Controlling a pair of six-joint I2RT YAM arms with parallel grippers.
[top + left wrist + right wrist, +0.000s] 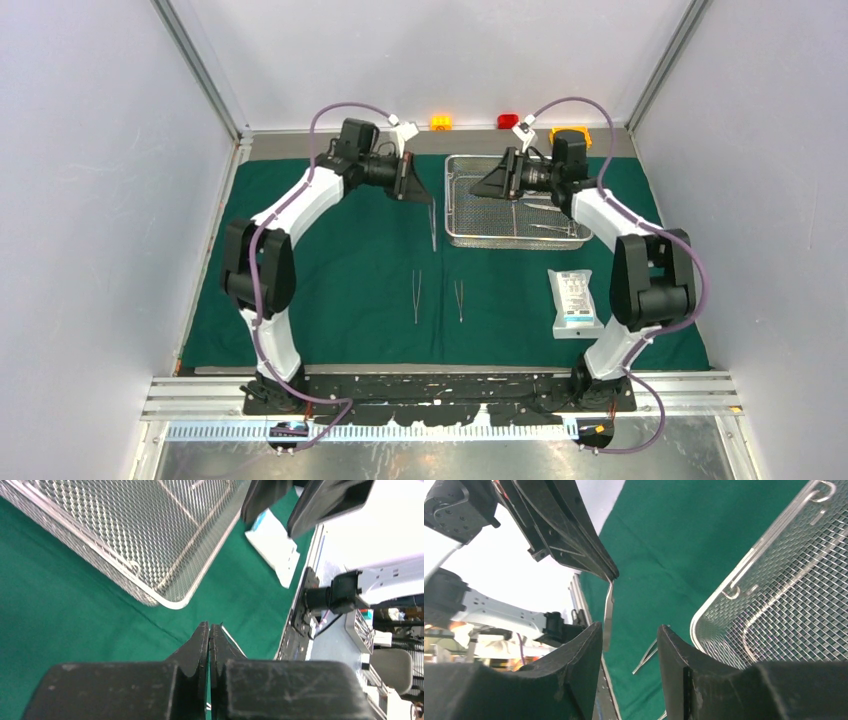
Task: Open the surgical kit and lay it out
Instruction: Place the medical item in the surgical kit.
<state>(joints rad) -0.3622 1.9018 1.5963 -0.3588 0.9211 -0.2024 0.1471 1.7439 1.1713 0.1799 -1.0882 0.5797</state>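
Green drape (350,270) lies spread flat over the table (300,145), and the rest of the surgical kit sits on it. Toward the far right of the cloth is the steel wire-mesh tray (478,228), with two slim silver instruments (553,229) lying inside toward its right side. The left hand (209,629) is clenched on the slim silver forceps (433,228), which hang down from its fingertips just left of the tray's left rim, above the cloth; whether the lower tip touches the drape cannot be told. The right hand (629,627) is released, its jaws standing apart with nothing between them, and it hovers over the left part of the tray, facing the left hand. Nearer the arm bases, two pairs of tweezers lie on the drape side by side but apart, the left pair (417,296) and the right pair (459,300), both pointing front to back. A flat white pouch (575,300) rests on the cloth near the front right, beside the right arm. Beyond the drape's far edge sit an orange block (440,122), a red block (508,121) and a yellow box (578,132), partly hidden behind the right arm.
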